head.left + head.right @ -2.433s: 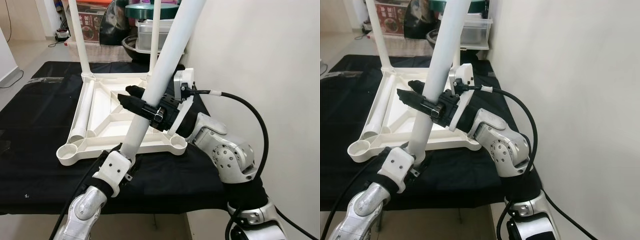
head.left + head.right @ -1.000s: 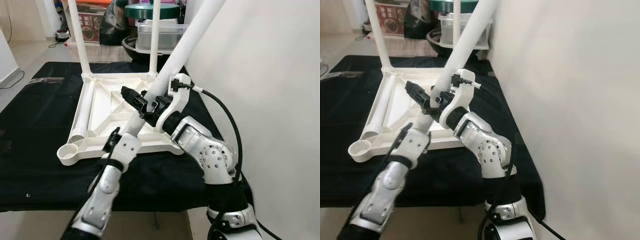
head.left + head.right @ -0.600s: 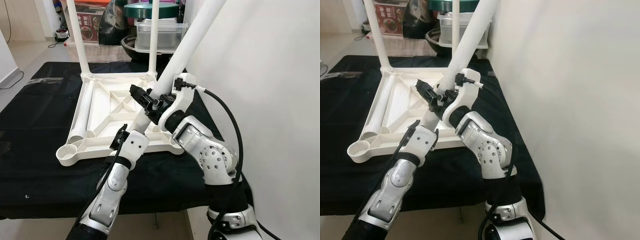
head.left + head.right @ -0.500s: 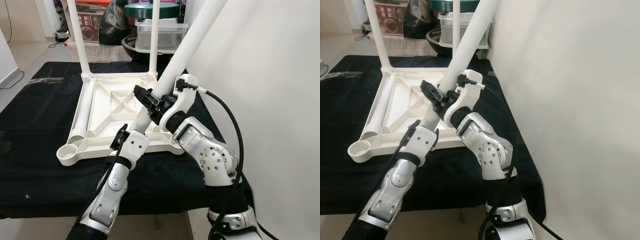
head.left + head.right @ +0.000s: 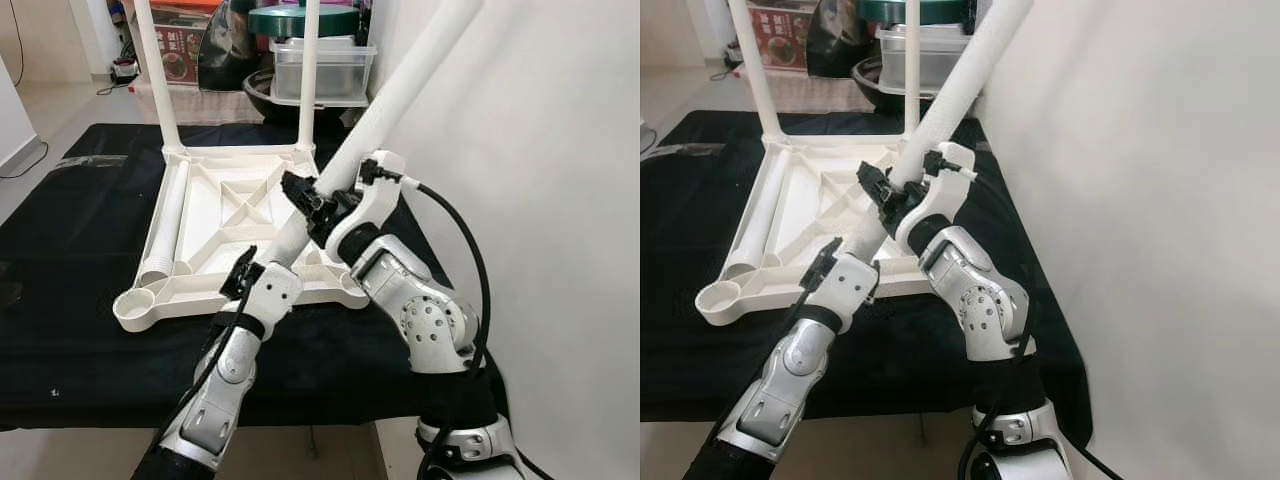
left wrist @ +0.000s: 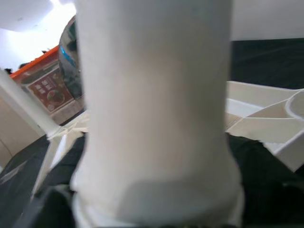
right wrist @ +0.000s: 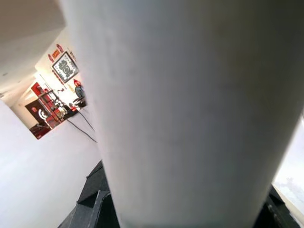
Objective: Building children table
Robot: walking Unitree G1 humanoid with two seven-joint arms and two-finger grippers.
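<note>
A tilted white table leg (image 5: 400, 95) is gripped by both claws, the left claw (image 5: 246, 272) low and the right claw (image 5: 305, 205) higher, above the upturned tabletop (image 5: 200, 235).

The black-covered table (image 5: 60, 300) is seen from above and in front by both eye views. The white leg (image 6: 152, 118) is viewed at very close range by each wrist camera.

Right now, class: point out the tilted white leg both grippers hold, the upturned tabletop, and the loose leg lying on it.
tilted white leg (image 5: 400, 95), left eye view, upper shaft.
upturned tabletop (image 5: 215, 283), left eye view, near rim.
loose leg (image 5: 170, 215), left eye view, mid-length.
</note>
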